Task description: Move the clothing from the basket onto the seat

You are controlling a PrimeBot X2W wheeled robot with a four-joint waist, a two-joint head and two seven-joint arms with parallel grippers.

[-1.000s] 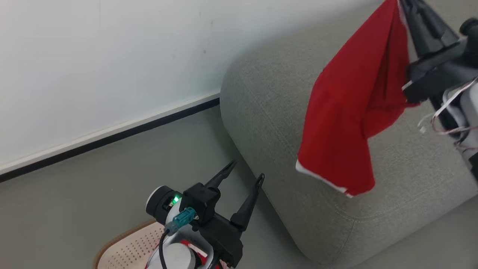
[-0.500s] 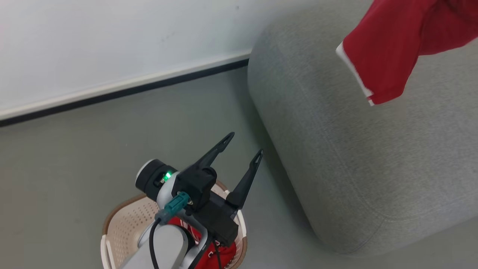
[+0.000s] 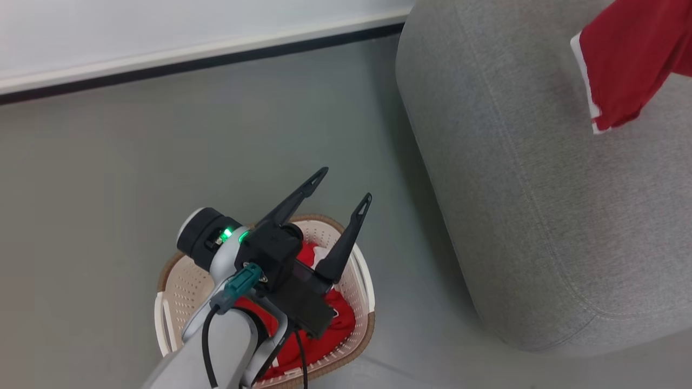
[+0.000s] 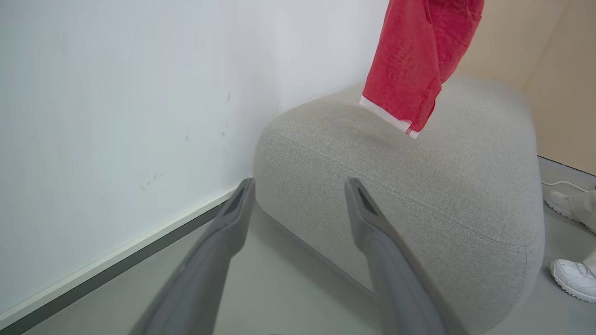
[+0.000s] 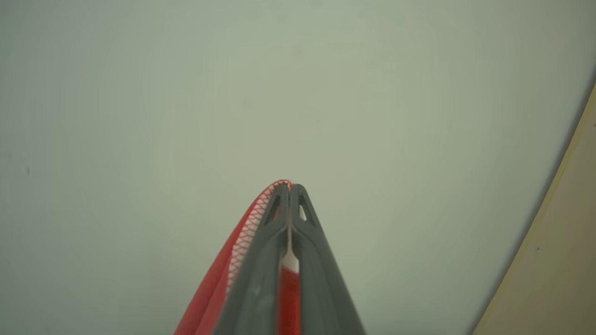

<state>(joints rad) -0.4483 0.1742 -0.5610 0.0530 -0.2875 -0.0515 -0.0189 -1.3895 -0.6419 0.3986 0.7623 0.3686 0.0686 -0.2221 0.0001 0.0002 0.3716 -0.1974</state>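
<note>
Now clamping a red garment (image 3: 627, 59) by its white, red-stitched band in the tightly clenched right tool (image 5: 289, 186), high over the light grey sofa (image 3: 530, 189) and, judging from the left wrist view, hanging clear of its top. Holding the left tool (image 3: 346, 183) spread wide and empty above the cream laundry basket (image 3: 173, 281), with more red clothing (image 3: 338, 319) heaped inside, on the floor (image 3: 108, 162) near the sofa's rounded end. Likely to go wrong at the release: letting go too close to that curved edge risks sending the soft cloth sliding off toward the floor; safer carried further in over the flat top. Might also drag the thin band along on opening, if caught on a finger. Plenty of bare upholstery for the drop; hemmed by the wall (image 3: 162, 21) on one side and a person's white shoes (image 4: 575, 279) at the far side.
</note>
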